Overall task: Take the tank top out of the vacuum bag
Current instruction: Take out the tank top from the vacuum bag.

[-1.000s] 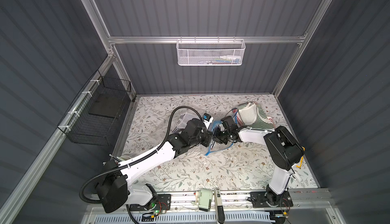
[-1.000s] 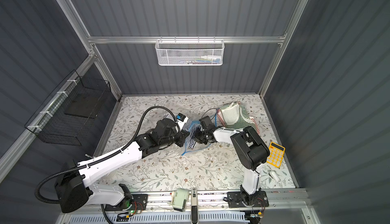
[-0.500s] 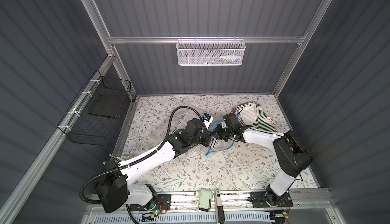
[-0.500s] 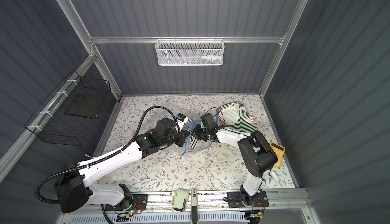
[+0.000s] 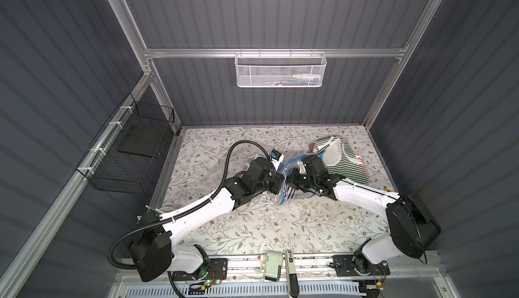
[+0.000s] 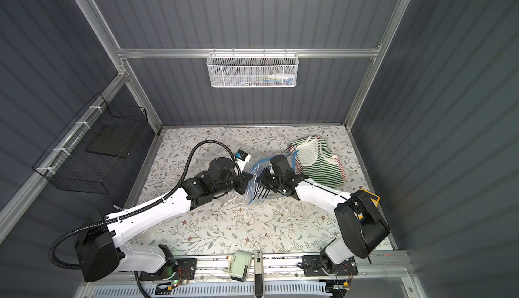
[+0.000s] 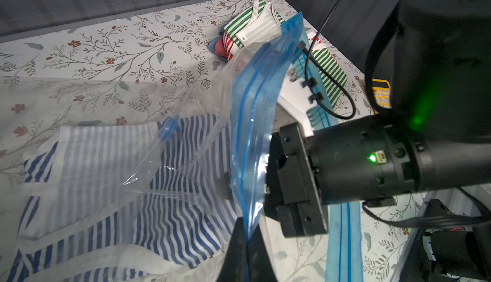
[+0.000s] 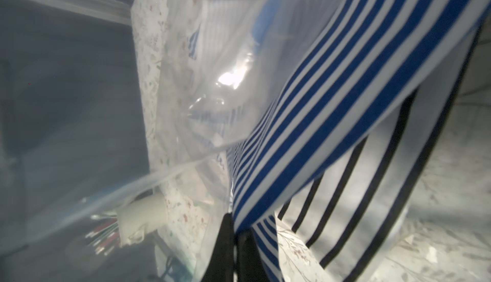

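The vacuum bag (image 7: 255, 108) lies crumpled at mid-table, clear plastic with a blue zip strip and a round blue valve cap (image 7: 166, 129). My left gripper (image 7: 246, 231) is shut on the blue zip edge and holds it up; both top views show this gripper (image 5: 280, 183) (image 6: 248, 183). The blue-and-white striped tank top (image 7: 170, 214) lies inside the bag. My right gripper (image 8: 235, 230) reaches into the bag's mouth and is shut on a fold of the tank top (image 8: 332, 108). In a top view the right gripper (image 5: 292, 183) faces the left one closely.
A pile of green-striped clothes (image 5: 341, 159) lies at the back right, just behind the right arm. A yellow calculator (image 6: 370, 195) sits by the right edge. A black wire basket (image 5: 132, 153) hangs on the left wall, a white mesh basket (image 5: 280, 70) on the back wall.
The right gripper's jaws have closed on the tank top, and the right arm's elbow has swung out to the right. The left arm has kept its hold and place.
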`<state>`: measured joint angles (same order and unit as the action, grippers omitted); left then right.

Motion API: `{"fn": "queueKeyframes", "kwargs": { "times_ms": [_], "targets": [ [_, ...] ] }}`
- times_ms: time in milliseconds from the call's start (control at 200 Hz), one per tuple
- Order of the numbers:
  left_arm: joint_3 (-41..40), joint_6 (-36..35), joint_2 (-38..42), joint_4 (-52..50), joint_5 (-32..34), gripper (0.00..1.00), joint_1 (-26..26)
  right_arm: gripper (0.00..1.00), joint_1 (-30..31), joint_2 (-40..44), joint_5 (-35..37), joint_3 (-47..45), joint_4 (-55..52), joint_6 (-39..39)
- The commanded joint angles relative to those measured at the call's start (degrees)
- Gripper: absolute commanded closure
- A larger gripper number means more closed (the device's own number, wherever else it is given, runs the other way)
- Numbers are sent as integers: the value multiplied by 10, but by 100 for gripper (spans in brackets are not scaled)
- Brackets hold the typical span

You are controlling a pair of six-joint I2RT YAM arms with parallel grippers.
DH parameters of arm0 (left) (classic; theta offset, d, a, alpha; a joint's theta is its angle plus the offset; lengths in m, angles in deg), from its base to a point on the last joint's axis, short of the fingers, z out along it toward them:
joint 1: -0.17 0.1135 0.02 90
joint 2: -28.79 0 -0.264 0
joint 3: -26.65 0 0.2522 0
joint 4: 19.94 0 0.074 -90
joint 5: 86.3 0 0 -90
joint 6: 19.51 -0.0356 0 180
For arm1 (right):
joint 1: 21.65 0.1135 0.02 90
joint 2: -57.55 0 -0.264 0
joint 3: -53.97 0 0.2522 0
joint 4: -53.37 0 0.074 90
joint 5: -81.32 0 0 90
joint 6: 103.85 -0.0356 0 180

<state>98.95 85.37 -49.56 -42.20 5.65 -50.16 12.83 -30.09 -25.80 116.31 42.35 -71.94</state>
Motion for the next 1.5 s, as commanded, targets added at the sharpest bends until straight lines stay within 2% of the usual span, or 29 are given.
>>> {"fn": "queueKeyframes", "kwargs": {
  "times_ms": [0,250,290,355,425,605,640,835,1025,1186,1211,1251,1276,1381,1496],
  "targets": [
    [9,6,5,-7,8,100,-5,97,-1,-23,2,-18,31,-5],
    [5,1,7,-12,2,100,-5,74,-2,-30,16,-57,76,-19],
    [5,2,6,-10,1,100,-5,70,-2,-28,21,-58,71,-21],
    [7,1,4,-8,0,100,-5,60,-4,-29,23,-56,59,-24],
    [8,0,2,-8,-2,100,-5,55,-8,-34,17,-52,40,-30],
    [6,-2,2,-8,-2,100,-5,52,-24,-71,-16,-54,65,-57],
    [6,-2,2,-8,-1,100,-4,52,-25,-79,-41,-54,78,-61],
    [4,-6,6,-14,2,100,-4,52,-20,-112,-44,-40,125,-65],
    [7,-13,5,-19,6,100,-4,55,-19,-136,-43,-28,166,-76],
    [9,-19,0,-23,7,100,-5,64,-20,-155,-42,-6,168,-72],
    [10,-20,0,-24,8,100,-5,71,-20,-160,-45,-3,170,-71],
    [13,-22,1,-28,9,100,-5,91,-20,-165,-51,2,177,-69],
    [15,-23,2,-32,9,100,-4,100,-20,-167,-54,3,180,-68],
    [16,-26,14,-36,21,100,-4,100,-22,-148,-48,-4,185,-59],
    [19,-15,19,-34,54,100,-5,100,-18,-98,-38,5,140,-35]
  ]
}}
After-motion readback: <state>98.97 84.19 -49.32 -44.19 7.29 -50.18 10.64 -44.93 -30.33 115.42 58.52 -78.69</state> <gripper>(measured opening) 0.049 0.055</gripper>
